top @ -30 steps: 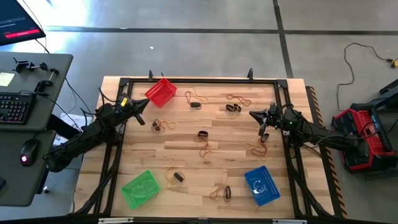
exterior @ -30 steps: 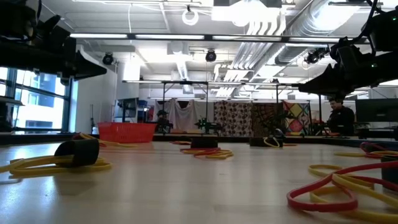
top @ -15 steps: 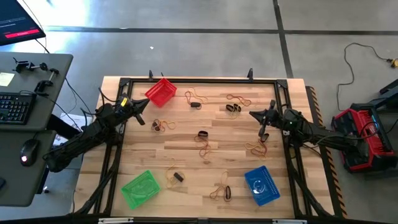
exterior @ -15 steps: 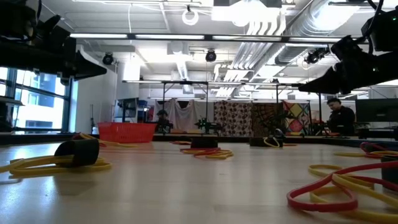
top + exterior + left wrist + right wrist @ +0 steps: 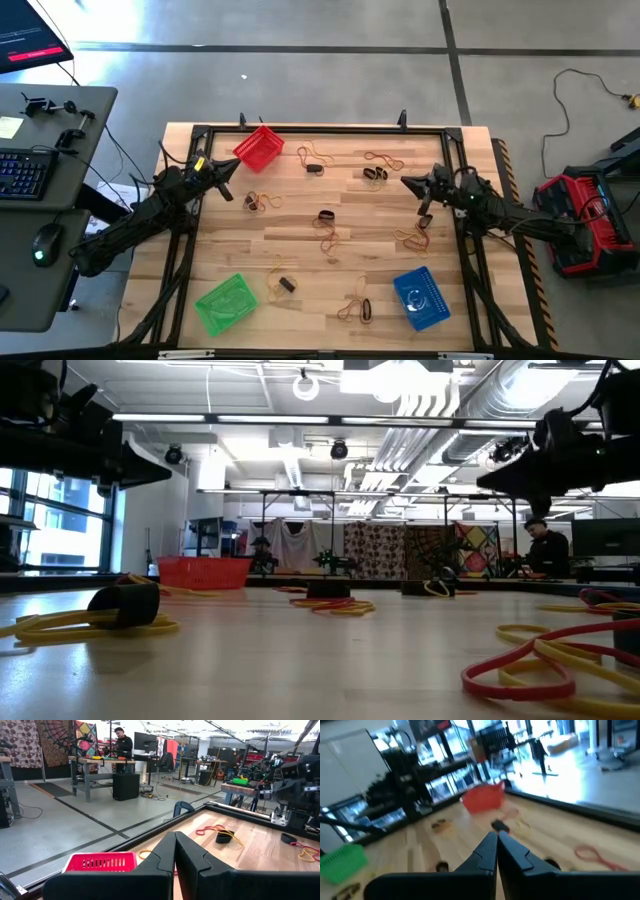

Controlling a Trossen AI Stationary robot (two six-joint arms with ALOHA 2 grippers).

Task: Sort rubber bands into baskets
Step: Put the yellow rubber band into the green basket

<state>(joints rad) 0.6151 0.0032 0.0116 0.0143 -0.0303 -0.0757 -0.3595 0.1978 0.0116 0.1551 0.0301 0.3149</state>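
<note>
Several rubber bands, tan, reddish and black, lie scattered flat on the wooden table (image 5: 330,265), for instance at the far middle (image 5: 318,163), the centre (image 5: 325,218) and the near middle (image 5: 357,308). A red basket (image 5: 259,148) stands at the far left, a green basket (image 5: 226,303) at the near left and a blue basket (image 5: 419,297) at the near right. My left gripper (image 5: 232,165) hovers shut above the table's left side, near the red basket (image 5: 100,862). My right gripper (image 5: 405,183) hovers shut above the right side, pointing toward the table's middle.
A black frame (image 5: 320,129) runs round the table's edges. A desk with a keyboard (image 5: 25,170) stands to the left, and a red and black machine (image 5: 580,225) sits on the floor to the right. A person (image 5: 545,550) is in the room beyond the table.
My right gripper has stayed over the same spot but has rolled about its own line, and its tip has tilted up a little. It has stayed shut. The bands and baskets have not moved.
</note>
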